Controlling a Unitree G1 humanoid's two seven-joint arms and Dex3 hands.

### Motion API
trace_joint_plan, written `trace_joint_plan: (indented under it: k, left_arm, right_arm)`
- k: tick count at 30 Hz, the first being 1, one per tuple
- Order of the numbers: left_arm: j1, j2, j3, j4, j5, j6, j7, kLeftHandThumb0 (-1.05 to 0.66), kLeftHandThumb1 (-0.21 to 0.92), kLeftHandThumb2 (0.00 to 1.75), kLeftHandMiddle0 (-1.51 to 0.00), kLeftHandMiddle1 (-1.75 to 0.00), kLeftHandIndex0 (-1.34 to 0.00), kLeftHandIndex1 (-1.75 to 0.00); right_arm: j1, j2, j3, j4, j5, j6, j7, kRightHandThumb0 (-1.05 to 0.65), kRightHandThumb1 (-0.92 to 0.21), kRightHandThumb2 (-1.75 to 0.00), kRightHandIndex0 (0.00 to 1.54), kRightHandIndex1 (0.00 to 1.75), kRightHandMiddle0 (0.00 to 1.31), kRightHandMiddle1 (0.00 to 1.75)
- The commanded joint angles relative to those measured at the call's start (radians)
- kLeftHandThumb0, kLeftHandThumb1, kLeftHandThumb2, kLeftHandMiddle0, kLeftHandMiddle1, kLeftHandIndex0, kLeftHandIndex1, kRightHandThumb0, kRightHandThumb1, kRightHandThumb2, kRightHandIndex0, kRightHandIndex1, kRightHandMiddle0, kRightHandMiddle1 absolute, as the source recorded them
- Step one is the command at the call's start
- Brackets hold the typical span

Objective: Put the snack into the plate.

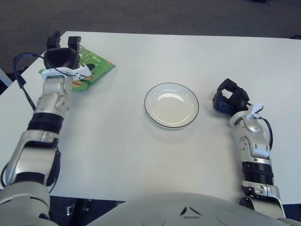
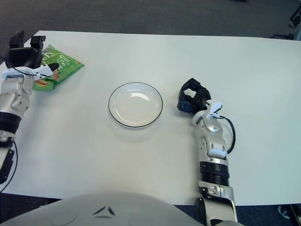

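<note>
Left hand (image 1: 61, 57) at far left corner, over snack (image 1: 92, 67). I see bare table (image 1: 122, 150) from there rightward to plate (image 1: 171, 105); nothing stands between. Plate low and shallow, its dish unoccupied. Right hand (image 1: 229, 99) sits just right of plate, fingers curled, only obstacle on that side. Behind and right of right hand, open tabletop. Left table edge close beside left hand.

Place: office or lab-like room
Desk (image 1: 141, 155): plain, white, wide; bare but for a few test things
Floor (image 1: 141, 14): dark grey carpet, office sort
Far right: black chair base (image 2: 294, 21) at the edge
</note>
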Motion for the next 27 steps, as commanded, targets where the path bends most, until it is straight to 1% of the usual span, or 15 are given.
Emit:
trace_joint_plan:
  k: [1,2,3,4,5,7,10,13,16,17,22,27]
  left_arm:
    - [-0.09,0.015,-0.048,0.145,-0.008,-0.027,0.015,-1.05,0.92,0.72,0.0,0.0,0.0,-0.37]
    - [-0.103,0.015,-0.057,0.171,-0.013,-0.033,0.019,-1.05,0.92,0.72,0.0,0.0,0.0,-0.35]
    - [-0.111,0.015,-0.061,0.182,-0.026,-0.039,-0.001,-1.05,0.92,0.72,0.0,0.0,0.0,-0.33]
    - [-0.118,0.016,-0.065,0.192,-0.036,-0.044,-0.015,-1.05,0.92,0.73,0.0,0.0,0.0,-0.25]
    - [-0.124,0.017,-0.068,0.199,-0.047,-0.05,-0.032,-1.05,0.92,0.73,0.0,0.0,0.0,-0.23]
    - [-0.138,0.015,-0.084,0.236,-0.065,-0.068,-0.064,-1.05,0.92,0.72,0.0,0.0,0.0,-0.1]
    - [-0.155,0.024,-0.105,0.265,-0.082,-0.084,-0.103,-1.05,0.92,0.71,0.0,0.0,0.0,-0.03]
    - [-0.172,0.027,-0.123,0.3,-0.096,-0.09,-0.122,-1.05,0.92,0.67,0.0,0.0,0.0,-0.01]
    - [-0.191,0.021,-0.138,0.376,-0.109,-0.1,-0.11,-1.05,0.92,0.65,0.0,0.0,0.0,0.0]
    - [-0.198,0.019,-0.141,0.38,-0.115,-0.09,-0.124,-1.05,0.92,0.65,0.0,0.0,0.0,0.0]
    - [-0.226,0.006,-0.154,0.412,-0.15,-0.051,-0.186,-1.05,0.92,0.7,0.0,0.0,0.0,0.0]
    - [-0.231,-0.002,-0.151,0.426,-0.195,-0.046,-0.213,-1.05,0.92,0.75,0.0,0.0,0.0,0.0]
  right_arm:
    - [0.086,0.029,0.005,0.048,0.005,0.053,-0.008,-0.48,-0.31,-1.32,1.29,1.75,0.62,1.75]
    - [0.086,0.03,0.006,0.046,0.005,0.054,-0.009,-0.48,-0.31,-1.32,1.29,1.75,0.62,1.75]
    - [0.087,0.031,0.006,0.045,0.006,0.054,-0.01,-0.48,-0.31,-1.32,1.29,1.75,0.62,1.75]
    - [0.087,0.031,0.006,0.045,0.006,0.054,-0.01,-0.48,-0.31,-1.32,1.29,1.75,0.62,1.75]
    - [0.087,0.031,0.006,0.044,0.006,0.054,-0.011,-0.48,-0.31,-1.32,1.29,1.75,0.62,1.75]
    - [0.087,0.031,0.007,0.044,0.006,0.053,-0.012,-0.48,-0.31,-1.32,1.29,1.75,0.62,1.75]
    - [0.09,0.032,0.009,0.039,0.006,0.055,-0.013,-0.48,-0.31,-1.32,1.29,1.75,0.62,1.75]
    - [0.092,0.031,0.011,0.036,0.005,0.055,-0.013,-0.48,-0.31,-1.32,1.29,1.75,0.62,1.75]
    - [0.095,0.03,0.013,0.029,0.005,0.058,-0.013,-0.48,-0.31,-1.32,1.29,1.75,0.62,1.75]
    - [0.096,0.029,0.013,0.029,0.006,0.058,-0.012,-0.48,-0.31,-1.32,1.29,1.75,0.62,1.75]
    - [0.102,0.027,0.011,0.022,0.011,0.057,-0.006,-0.48,-0.31,-1.32,1.29,1.75,0.62,1.75]
    - [0.104,0.026,0.01,0.017,0.011,0.058,-0.004,-0.48,-0.32,-1.32,1.29,1.75,0.61,1.75]
